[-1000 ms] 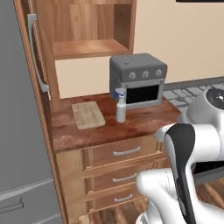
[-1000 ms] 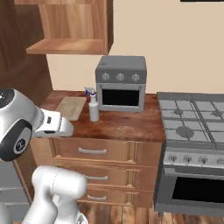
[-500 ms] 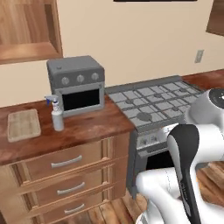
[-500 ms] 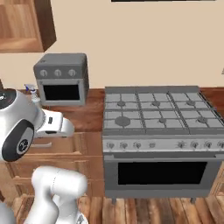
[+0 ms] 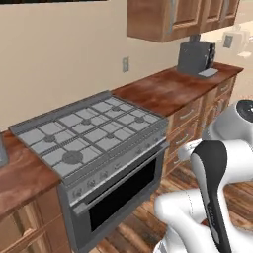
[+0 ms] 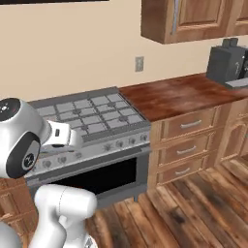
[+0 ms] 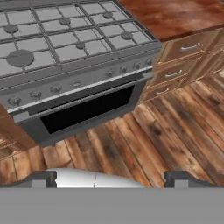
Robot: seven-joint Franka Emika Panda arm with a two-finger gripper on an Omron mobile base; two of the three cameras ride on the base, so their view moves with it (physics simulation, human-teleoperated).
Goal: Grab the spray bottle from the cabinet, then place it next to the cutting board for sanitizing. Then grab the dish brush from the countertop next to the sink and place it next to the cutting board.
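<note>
1. The two-finger gripper (image 7: 111, 178) stands with its dark finger tips (image 7: 43, 178) set wide apart at the bottom of the hand view; nothing lies between them, and it grips nothing.
2. The gripper looks down and forward over a striped brown wooden plank floor (image 7: 166, 131) toward the front of a grey gas stove with six burners and a black oven window (image 7: 83, 65).
3. In the left base view the white arm with its dark joints (image 5: 212, 197) rises at the lower right, in front of the stove (image 5: 94, 138).
4. In the right base view the arm (image 6: 29, 140) stands at the lower left, its white forearm reaching across the stove's front edge (image 6: 92, 121).
5. To the right of the stove runs the glossy reddish-brown wood-grain countertop (image 6: 179, 94) over light wooden drawers with grey bar handles (image 6: 189, 138).
6. At the far end of that countertop stands a dark grey boxy appliance (image 6: 225, 63); what it is I cannot tell.
7. Medium-brown wooden wall cabinets (image 5: 173, 17) hang above the countertop, and a small grey wall outlet (image 5: 125, 64) sits on the beige wall (image 5: 59, 54) behind the stove.
8. The countertop also continues at the stove's left side (image 5: 20, 178).
9. The countertop stretch to the right of the stove lies bare up to the dark appliance.
</note>
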